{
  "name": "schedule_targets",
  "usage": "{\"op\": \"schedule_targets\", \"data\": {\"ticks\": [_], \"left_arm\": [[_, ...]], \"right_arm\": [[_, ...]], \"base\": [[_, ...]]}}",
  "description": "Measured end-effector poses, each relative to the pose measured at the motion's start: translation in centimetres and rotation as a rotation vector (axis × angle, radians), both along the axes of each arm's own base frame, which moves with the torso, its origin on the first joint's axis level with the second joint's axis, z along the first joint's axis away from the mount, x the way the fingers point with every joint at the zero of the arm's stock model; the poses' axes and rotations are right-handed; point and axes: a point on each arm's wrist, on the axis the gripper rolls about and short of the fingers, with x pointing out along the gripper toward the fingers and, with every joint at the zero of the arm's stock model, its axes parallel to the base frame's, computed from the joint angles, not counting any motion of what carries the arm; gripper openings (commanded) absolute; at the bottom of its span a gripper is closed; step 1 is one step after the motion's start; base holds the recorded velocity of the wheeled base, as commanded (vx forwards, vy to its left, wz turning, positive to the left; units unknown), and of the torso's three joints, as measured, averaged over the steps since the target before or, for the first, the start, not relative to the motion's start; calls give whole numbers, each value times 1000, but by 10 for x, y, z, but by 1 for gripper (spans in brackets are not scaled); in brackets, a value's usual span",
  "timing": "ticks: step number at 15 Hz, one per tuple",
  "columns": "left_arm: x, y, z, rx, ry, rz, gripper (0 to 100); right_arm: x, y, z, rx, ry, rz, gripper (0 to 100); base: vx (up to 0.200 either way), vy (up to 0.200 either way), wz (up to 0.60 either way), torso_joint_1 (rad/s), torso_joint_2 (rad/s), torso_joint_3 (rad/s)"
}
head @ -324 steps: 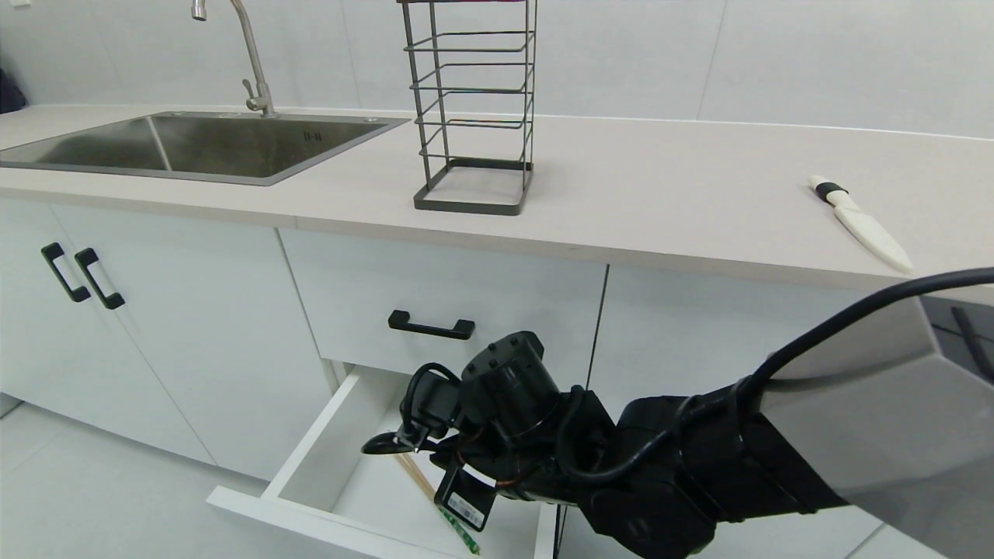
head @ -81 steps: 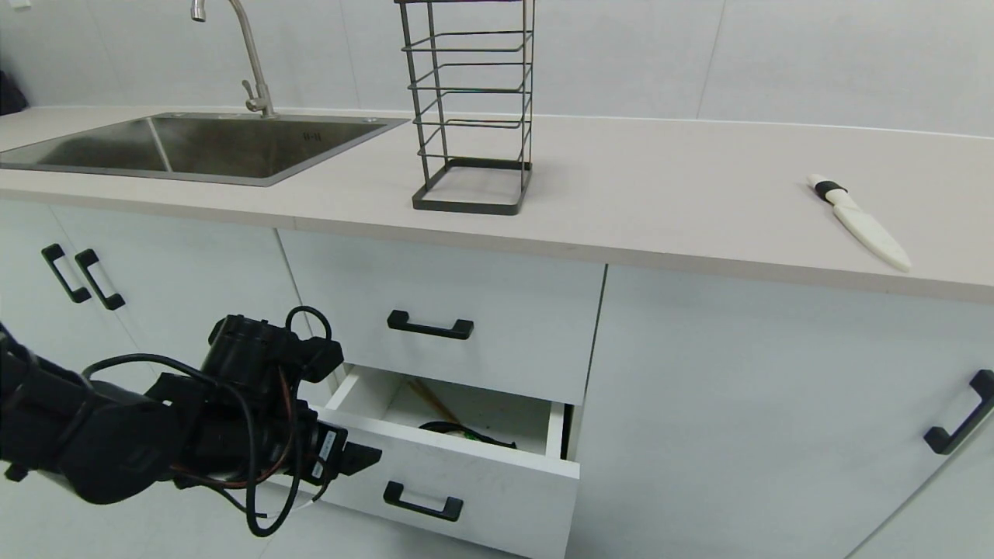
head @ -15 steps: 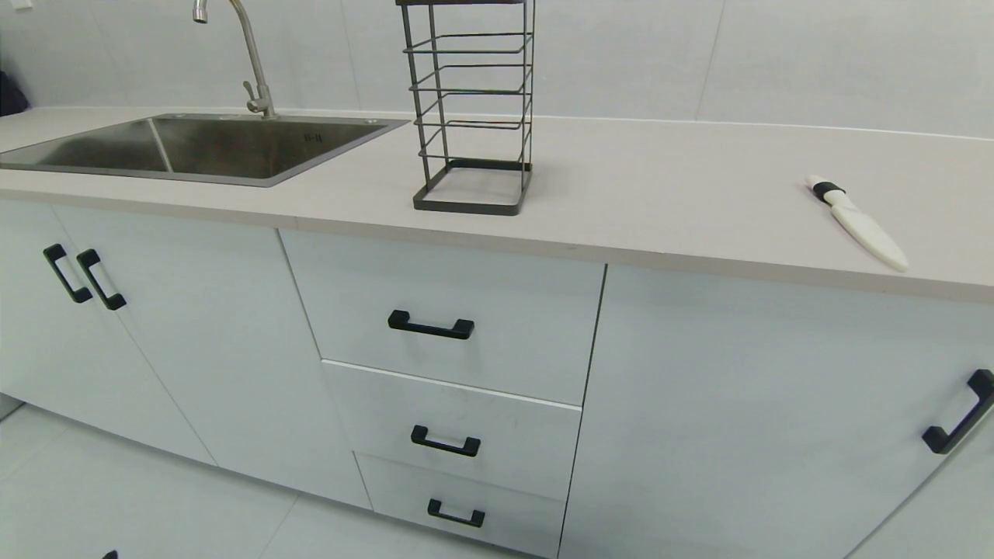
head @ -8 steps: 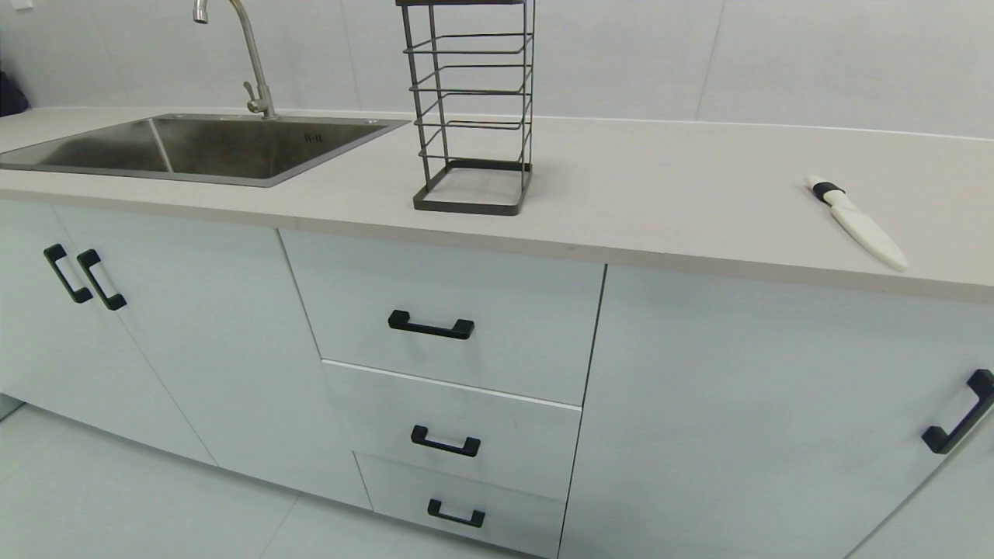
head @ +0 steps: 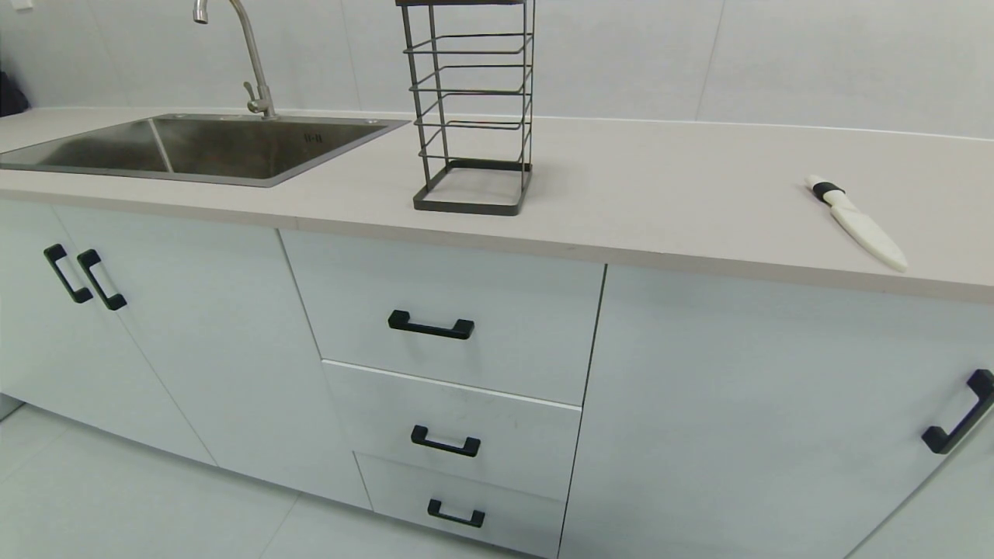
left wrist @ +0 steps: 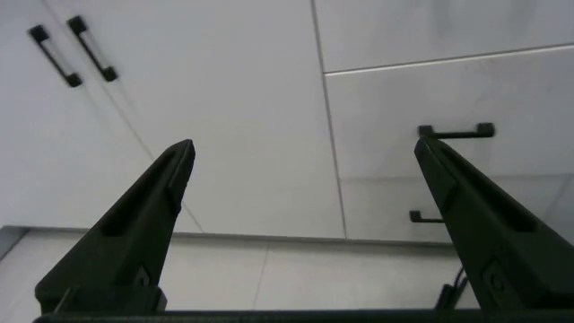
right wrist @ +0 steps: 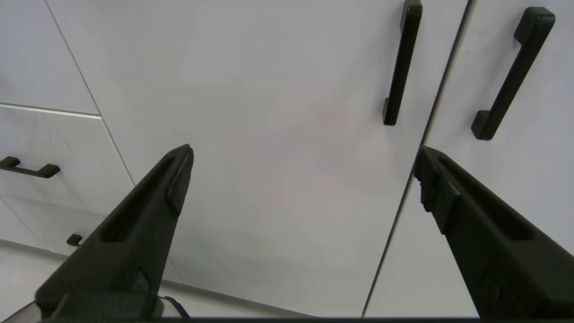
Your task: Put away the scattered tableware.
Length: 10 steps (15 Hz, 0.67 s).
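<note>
Head view takes in the long pale countertop [head: 660, 194], a steel sink [head: 233, 147] set into its left end, three shut drawers [head: 505, 423] beneath, a tall wire rack [head: 466, 207] standing mid-counter, and the white knife [head: 858, 223] lying flat near the right front edge. Low by the cabinet fronts, the left gripper [left wrist: 303, 148] and right gripper [right wrist: 305, 154] are both spread wide.

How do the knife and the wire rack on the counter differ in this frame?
The wire rack stands upright; the knife lies flat. The rack is dark open wire; the knife is white with a black band. The rack sits beside the sink, the knife far to the robot's right near the front edge. Both rest on the counter.
</note>
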Motion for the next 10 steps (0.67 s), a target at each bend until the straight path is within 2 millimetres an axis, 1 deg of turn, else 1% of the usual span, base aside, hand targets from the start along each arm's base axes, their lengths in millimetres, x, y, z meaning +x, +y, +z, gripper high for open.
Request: {"op": "schedule_targets", "data": {"ticks": [5, 10], "left_arm": [[-2, 0, -4, -4, 8, -91, 100], [-6, 0, -5, -40, -29, -78, 100]], "right_arm": [[0, 0, 0, -2, 0, 0, 100], [0, 0, 0, -2, 0, -2, 100]], "base": [[0, 0, 0, 0, 0, 0], [0, 0, 0, 0, 0, 0]]}}
